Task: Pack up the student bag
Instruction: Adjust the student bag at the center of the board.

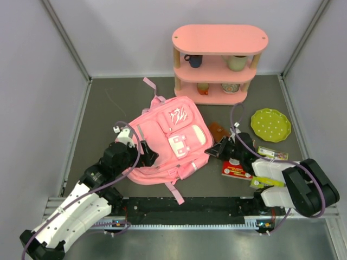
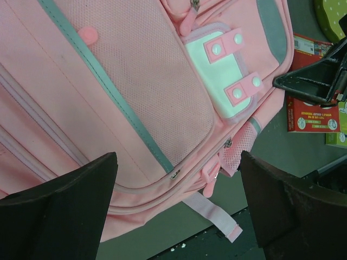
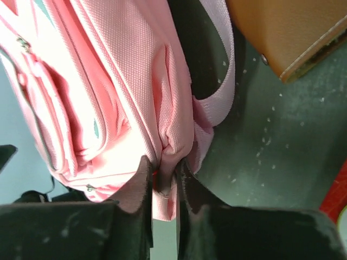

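The student bag (image 1: 168, 140) is a soft pink backpack lying flat mid-table, front pockets up, with a pale patch (image 2: 217, 81) on its pocket. My left gripper (image 1: 147, 153) is at the bag's lower left side and stands open. Its two dark fingers (image 2: 59, 211) straddle the bag's zippered edge (image 2: 173, 174) without touching it. My right gripper (image 1: 210, 151) is at the bag's right edge. In the right wrist view this gripper (image 3: 164, 168) is shut on a pinched fold of the bag's pink fabric (image 3: 173, 124), beside a strap (image 3: 219, 103).
A brown wallet (image 1: 218, 130) lies right of the bag. A red box (image 1: 236, 169) and small packets (image 1: 272, 153) sit near my right arm. A green dotted plate (image 1: 270, 125) is further right. A pink three-tier shelf (image 1: 219, 38) with cups stands at the back.
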`<state>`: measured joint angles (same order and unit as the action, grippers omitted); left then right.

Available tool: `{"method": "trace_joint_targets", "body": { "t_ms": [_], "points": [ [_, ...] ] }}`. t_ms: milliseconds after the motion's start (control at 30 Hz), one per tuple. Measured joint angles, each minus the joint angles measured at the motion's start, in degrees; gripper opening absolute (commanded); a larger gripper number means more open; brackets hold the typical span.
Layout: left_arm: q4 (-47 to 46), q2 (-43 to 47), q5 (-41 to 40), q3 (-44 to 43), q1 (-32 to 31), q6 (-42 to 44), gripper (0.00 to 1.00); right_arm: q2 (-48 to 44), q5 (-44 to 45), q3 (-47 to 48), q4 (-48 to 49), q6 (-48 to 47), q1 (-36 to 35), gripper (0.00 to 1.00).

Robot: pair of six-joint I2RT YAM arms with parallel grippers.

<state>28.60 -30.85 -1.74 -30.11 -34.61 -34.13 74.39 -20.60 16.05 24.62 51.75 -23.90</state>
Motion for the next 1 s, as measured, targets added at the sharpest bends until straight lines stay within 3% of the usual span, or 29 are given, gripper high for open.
{"method": "trace_joint_targets", "body": {
  "t_ms": [300, 600, 767, 1000],
  "points": [
    [-0.2, 0.0, 2.2, -0.1, 0.0, 0.0, 0.98, -14.3, 3.4, 0.1, -4.7, 1.4, -0.5, 0.0],
    [-2.8, -4.4, 5.6, -7.8, -2.0, 0.3, 0.98, -34.9, 22.6, 0.9, -17.0, 3.8, -0.9, 0.0],
    [-5.3, -10.3, 0.3, -9.6, -13.3, -0.7, 0.98, -38.4, 29.2, -1.2, -19.3, 5.8, -0.9, 0.0],
    [-10.9, -15.9, -5.1, -6.4, -29.8, -7.0, 0.98, -41.0, 30.7, -6.6, -22.4, 6.4, -0.9, 0.0]
  ]
}}
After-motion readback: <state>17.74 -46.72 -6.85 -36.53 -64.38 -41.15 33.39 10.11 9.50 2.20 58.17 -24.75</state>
